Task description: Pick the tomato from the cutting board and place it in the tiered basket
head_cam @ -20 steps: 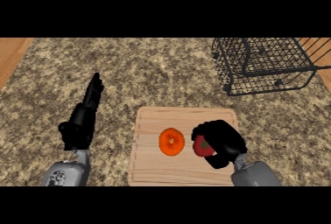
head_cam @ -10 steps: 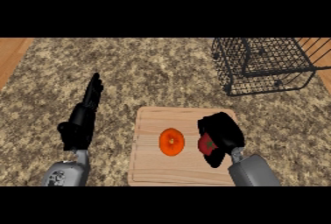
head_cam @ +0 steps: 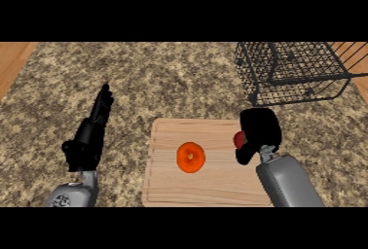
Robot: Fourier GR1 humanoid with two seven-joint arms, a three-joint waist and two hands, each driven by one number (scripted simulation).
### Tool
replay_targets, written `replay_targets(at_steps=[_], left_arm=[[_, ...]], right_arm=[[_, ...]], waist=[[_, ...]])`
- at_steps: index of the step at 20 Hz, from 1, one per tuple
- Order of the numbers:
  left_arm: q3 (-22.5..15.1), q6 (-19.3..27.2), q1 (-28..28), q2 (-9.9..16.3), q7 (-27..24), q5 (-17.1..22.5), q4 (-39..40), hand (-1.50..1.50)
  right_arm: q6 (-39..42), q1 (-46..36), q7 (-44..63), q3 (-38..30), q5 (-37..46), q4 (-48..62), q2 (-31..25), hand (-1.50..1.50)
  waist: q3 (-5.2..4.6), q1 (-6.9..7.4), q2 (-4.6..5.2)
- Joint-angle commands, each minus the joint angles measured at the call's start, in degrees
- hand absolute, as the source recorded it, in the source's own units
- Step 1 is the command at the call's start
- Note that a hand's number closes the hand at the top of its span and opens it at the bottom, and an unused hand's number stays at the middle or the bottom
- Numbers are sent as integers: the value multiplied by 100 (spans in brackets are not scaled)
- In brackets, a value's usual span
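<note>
Right hand (head_cam: pixel 259 130) had shifted up and right since the earlier frame, fingers curled round a small red thing, apparently the round red tomato (head_cam: pixel 238 139), over the right edge of the pale wooden cutting board (head_cam: pixel 208 187). Speckled granite worktop (head_cam: pixel 173 78) carried everything. Black wire tiered basket (head_cam: pixel 291 73) stood at far right, beyond the board; my read is the lift had started toward it, path unobstructed. Left hand (head_cam: pixel 90 136) rested left of the board, fingers straight, idle. Orange round slice-like object (head_cam: pixel 191 157) lay mid-board, untouched.
</note>
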Motion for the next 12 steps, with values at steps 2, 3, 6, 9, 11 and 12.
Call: replay_targets(at_steps=[2,3,6,9,11,12], left_arm=[[159,-62,-144,60,-109,114,96,0],[72,3,-78,26,-138,-28,281,0],[109,-69,5,103,-3,96,-9,0],[-61,30,163,-28,-91,-49,94,0],[34,109,-331,-79,231,-26,121,0],[-89,176,-236,-163,-49,-109,219,0]], right_arm=[[657,-253,633,-123,179,-1127,-26,150],[858,-497,764,-265,122,-1441,16,150],[1237,-781,1152,-285,157,-2106,261,150],[2087,-1124,876,-782,-202,-3051,-218,150],[2393,-1623,1178,-1118,-260,-3016,-67,150],[2617,-1718,1249,-1192,-371,-3341,20,150]], waist=[[2,-53,-6],[0,-84,-14],[1,-42,-25],[1,-84,-28],[3,-40,-8],[2,-58,-14]])
